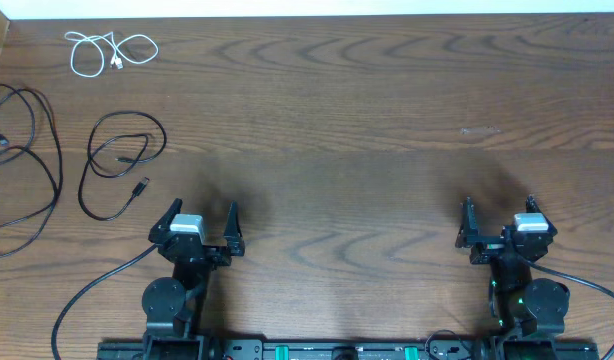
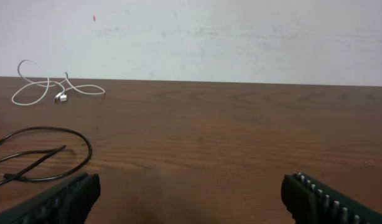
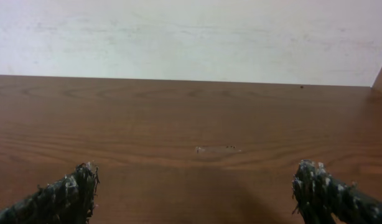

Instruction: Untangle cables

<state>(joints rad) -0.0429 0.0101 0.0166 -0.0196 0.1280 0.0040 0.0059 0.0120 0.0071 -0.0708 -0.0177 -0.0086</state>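
Three cables lie apart at the table's left. A short white cable (image 1: 111, 52) (image 2: 49, 91) curls at the far left corner. A short black cable (image 1: 121, 160) (image 2: 45, 155) loops below it, just ahead and left of my left gripper (image 1: 202, 219) (image 2: 190, 198). A longer black cable (image 1: 27, 150) trails along the left edge. My left gripper is open and holds nothing. My right gripper (image 1: 498, 214) (image 3: 194, 196) is open too, over bare wood at the near right, far from all the cables.
Black cables (image 1: 97, 285) run from the grippers' wrists down off the near edge. A small pale scuff (image 1: 480, 131) (image 3: 213, 149) marks the wood ahead of the right gripper. A white wall rises behind the table's far edge.
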